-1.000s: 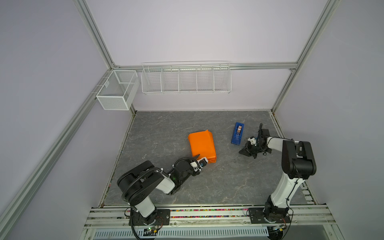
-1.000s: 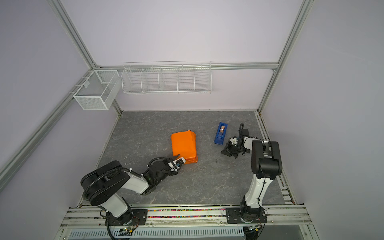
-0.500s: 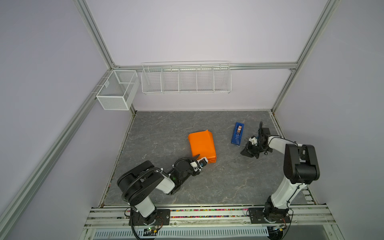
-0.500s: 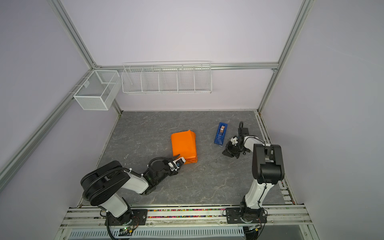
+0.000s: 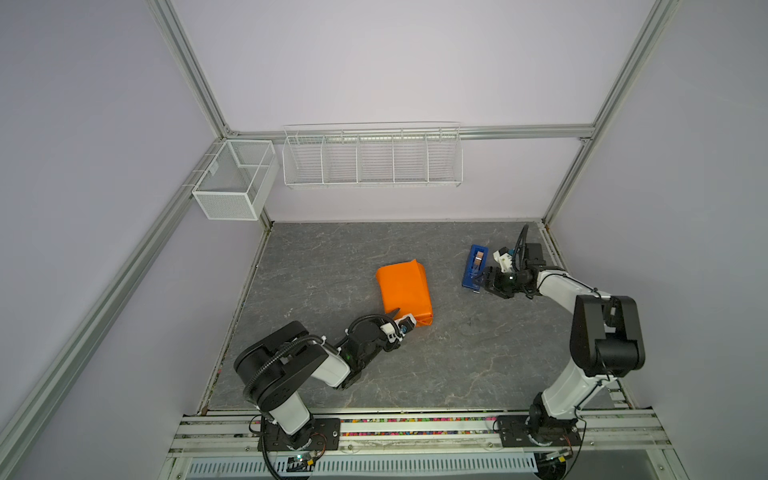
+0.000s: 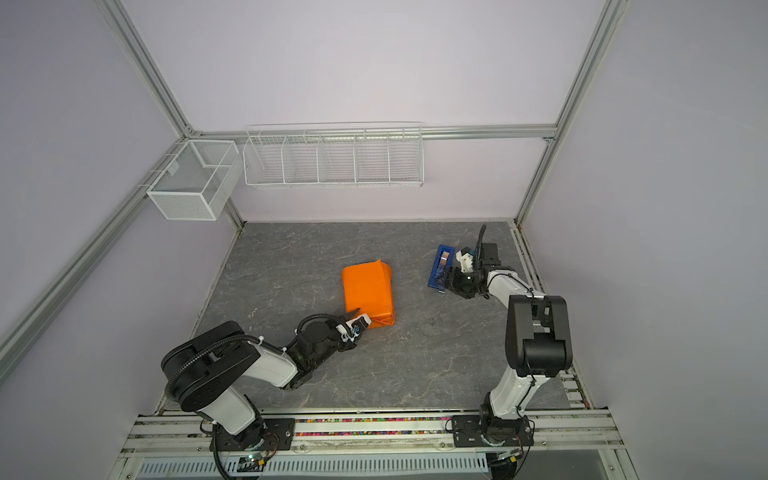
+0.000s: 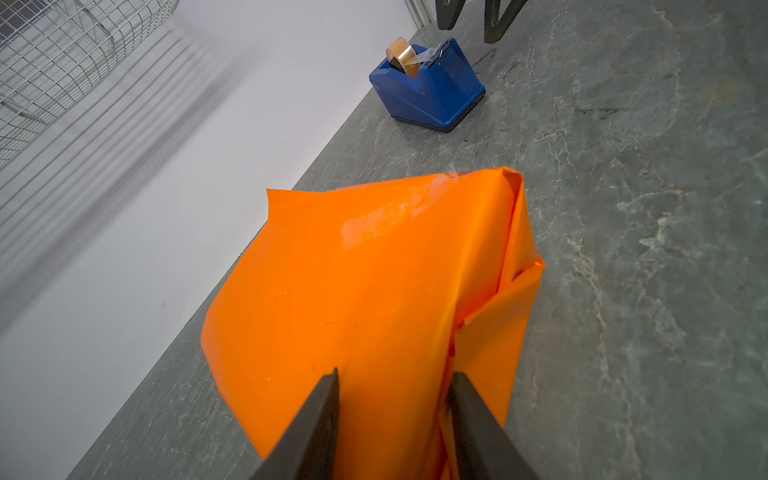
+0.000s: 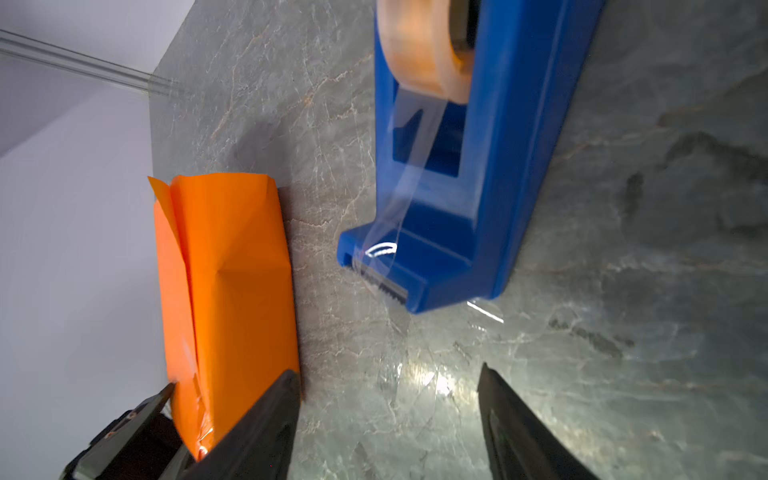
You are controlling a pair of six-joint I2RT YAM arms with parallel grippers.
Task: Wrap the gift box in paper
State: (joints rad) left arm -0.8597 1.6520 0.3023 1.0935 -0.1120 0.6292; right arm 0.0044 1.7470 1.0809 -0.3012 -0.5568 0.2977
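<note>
The orange paper [image 5: 403,286] [image 6: 368,291] is folded into a parcel in the middle of the grey table. The gift box is hidden inside it. Clear tape shines on the parcel's top in the left wrist view [image 7: 374,291]. My left gripper [image 5: 401,320] [image 6: 357,318] [image 7: 395,374] is at the parcel's near end, its jaws part open around the folded paper there. My right gripper [image 5: 482,281] [image 6: 445,283] [image 8: 388,378] stands open just off the cutter end of the blue tape dispenser [image 5: 473,266] [image 8: 498,166], with nothing between its fingers. A loose end of clear tape trails from the cutter onto the table.
Two white wire baskets hang on the back wall, a long one [image 5: 372,160] and a small one [image 5: 232,178] at the left corner. The dispenser stands well in from the table's right rail. The parcel [image 8: 232,270] lies beside the dispenser.
My right gripper has gone from shut to open and shifted slightly towards the dispenser's cutter end. The left gripper and the parcel have stayed put.
</note>
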